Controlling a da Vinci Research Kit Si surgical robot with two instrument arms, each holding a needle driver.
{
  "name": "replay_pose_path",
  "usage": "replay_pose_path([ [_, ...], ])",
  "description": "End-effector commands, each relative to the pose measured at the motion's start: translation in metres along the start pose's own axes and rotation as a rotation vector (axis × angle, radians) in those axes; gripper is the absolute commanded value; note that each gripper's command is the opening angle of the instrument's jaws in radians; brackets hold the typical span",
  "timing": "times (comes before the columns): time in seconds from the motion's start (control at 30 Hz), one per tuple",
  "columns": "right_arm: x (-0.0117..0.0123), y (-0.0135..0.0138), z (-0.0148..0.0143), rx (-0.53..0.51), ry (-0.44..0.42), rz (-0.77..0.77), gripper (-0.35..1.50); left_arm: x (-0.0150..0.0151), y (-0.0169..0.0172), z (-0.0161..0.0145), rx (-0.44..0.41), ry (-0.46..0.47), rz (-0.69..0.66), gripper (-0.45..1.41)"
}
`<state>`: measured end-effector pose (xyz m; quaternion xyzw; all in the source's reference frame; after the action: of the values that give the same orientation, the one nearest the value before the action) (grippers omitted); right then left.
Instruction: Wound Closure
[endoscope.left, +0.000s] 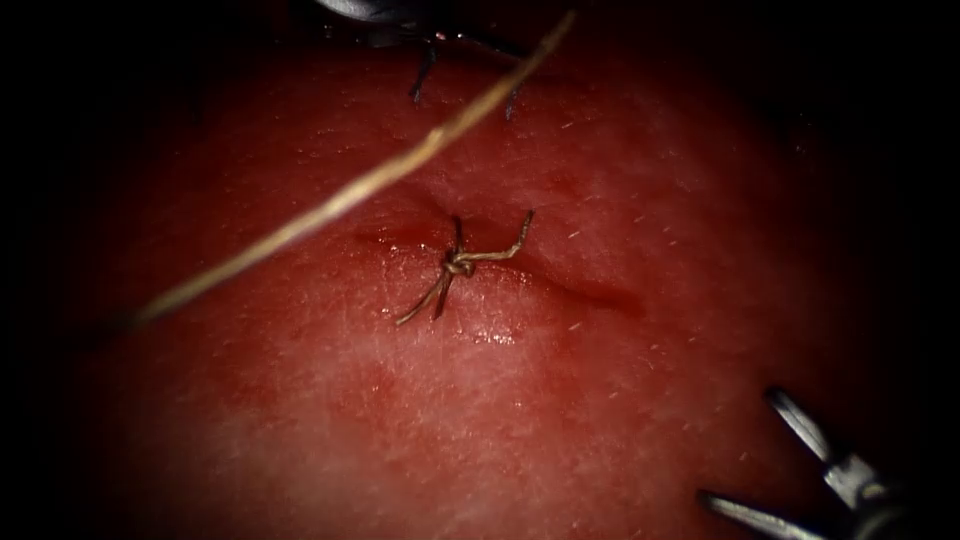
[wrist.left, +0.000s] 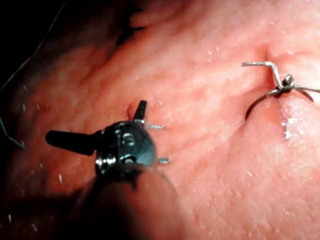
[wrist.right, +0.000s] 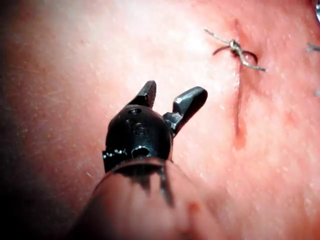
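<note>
1. Two jaws of the right tool (endoscope.left: 738, 446) are the nearest thing, at the lower right of the endoscope picture. They are spread wide in a V, grasp nothing, and hover clear of the tissue (endoscope.left: 560, 400).
2. Up and to the left of that tool lies the cut (endoscope.left: 600, 293), a shallow crease running across the middle of the picture and dipping a little toward the right. The stretch right of the knot carries no stitch, and of the two tools the right one looks to me the nearer to it.
3. On the cut at the centre sits the knot (endoscope.left: 458, 266), tied down tight. Its short cut ends (endoscope.left: 420, 305) lie loose, two toward the lower left and one toward the upper right. Neither tool touches it.
4. Nearer the camera than the knot a long thread (endoscope.left: 380, 180) hangs in the air. Its long axis slants from the left edge up to the top centre, passing over the cut left of the knot. I cannot tell what holds either end.
5. Farthest off, the left tool (wrist.left: 95, 120) has its jaws splayed wide, one close to the tissue, with nothing between them. Where the needle is I cannot tell.
</note>
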<state>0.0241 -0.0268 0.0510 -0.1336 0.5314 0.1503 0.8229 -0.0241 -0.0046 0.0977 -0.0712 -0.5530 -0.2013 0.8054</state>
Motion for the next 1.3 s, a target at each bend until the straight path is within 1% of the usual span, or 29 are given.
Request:
replay_pose_path([
  [0.03,0.0037,0.0002,0.0017,0.016,0.030,-0.031,1.38,0.0008,-0.0009,0.0003,0.002,0.003,0.007,1.18],
  [0.07,0.0055,0.0009,0.0023,0.025,0.035,-0.046,1.38,0.0011,-0.0013,-0.0002,0.004,0.002,0.011,1.21],
  [0.17,0.0087,0.0022,0.0032,0.039,0.056,-0.090,1.40,0.0019,-0.0026,-0.0025,0.002,-0.029,0.013,1.21],
  [0.2,0.0098,0.0030,0.0036,0.048,0.069,-0.091,1.40,0.0021,-0.0032,-0.0048,0.003,-0.054,0.000,1.23],
  [0.23,0.0098,0.0030,0.0036,0.048,0.069,-0.091,1.40,0.0021,-0.0032,-0.0048,0.003,-0.054,0.000,1.23],
  [0.3,0.0100,0.0037,0.0039,0.056,0.078,-0.083,1.36,0.0022,-0.0039,-0.0072,0.003,-0.068,-0.013,1.21],
  [0.33,0.0102,0.0045,0.0043,0.058,0.078,-0.082,1.36,0.0021,-0.0051,-0.0101,0.012,-0.071,-0.042,1.18],
  [0.37,0.0105,0.0050,0.0045,0.055,0.079,-0.088,1.35,0.0020,-0.0056,-0.0113,0.019,-0.071,-0.054,1.18],
  [0.4,0.0112,0.0058,0.0048,0.052,0.080,-0.121,1.33,0.0014,-0.0067,-0.0140,0.032,-0.071,-0.064,1.15],
  [0.47,0.0128,0.0066,0.0051,0.051,0.080,-0.172,1.31,0.0007,-0.0077,-0.0160,0.033,-0.078,-0.083,1.13],
  [0.5,0.0150,0.0075,0.0056,0.052,0.089,-0.226,1.30,-0.0004,-0.0091,-0.0181,0.029,-0.104,-0.092,1.10],
  [0.57,0.0172,0.0082,0.0059,0.052,0.104,-0.275,1.28,-0.0016,-0.0106,-0.0196,0.053,-0.119,-0.097,1.08],
  [0.63,0.0200,0.0087,0.0064,0.045,0.127,-0.328,1.28,-0.0025,-0.0117,-0.0204,0.055,-0.118,-0.106,1.03],
  [0.73,0.0234,0.0090,0.0071,0.029,0.159,-0.386,1.28,-0.0036,-0.0129,-0.0203,0.078,-0.136,-0.091,1.05],
  [0.8,0.0251,0.0090,0.0076,0.023,0.175,-0.420,1.28,-0.0039,-0.0133,-0.0199,0.079,-0.137,-0.092,1.05],
  [0.83,0.0265,0.0091,0.0083,0.020,0.189,-0.448,1.28,-0.0039,-0.0133,-0.0194,0.079,-0.140,-0.091,1.05],
  [0.9,0.0272,0.0093,0.0093,0.012,0.189,-0.484,1.33,-0.0038,-0.0132,-0.0189,0.078,-0.140,-0.090,1.05],
  [0.97,0.0271,0.0094,0.0102,0.013,0.182,-0.518,1.38,-0.0034,-0.0131,-0.0186,0.080,-0.143,-0.087,1.05],
  [1.0,0.0263,0.0092,0.0108,0.065,0.172,-0.541,1.38,-0.0031,-0.0132,-0.0186,0.081,-0.144,-0.084,1.05],
  [1.07,0.0252,0.0088,0.0108,0.121,0.164,-0.551,1.38,-0.0028,-0.0132,-0.0189,0.084,-0.146,-0.082,1.05],
  [1.23,0.0226,0.0083,0.0100,0.190,0.160,-0.567,1.38,-0.0025,-0.0128,-0.0193,0.091,-0.149,-0.081,1.01],
  [1.3,0.0224,0.0084,0.0097,0.197,0.161,-0.544,1.36,-0.0025,-0.0128,-0.0193,0.091,-0.149,-0.081,1.01],
])
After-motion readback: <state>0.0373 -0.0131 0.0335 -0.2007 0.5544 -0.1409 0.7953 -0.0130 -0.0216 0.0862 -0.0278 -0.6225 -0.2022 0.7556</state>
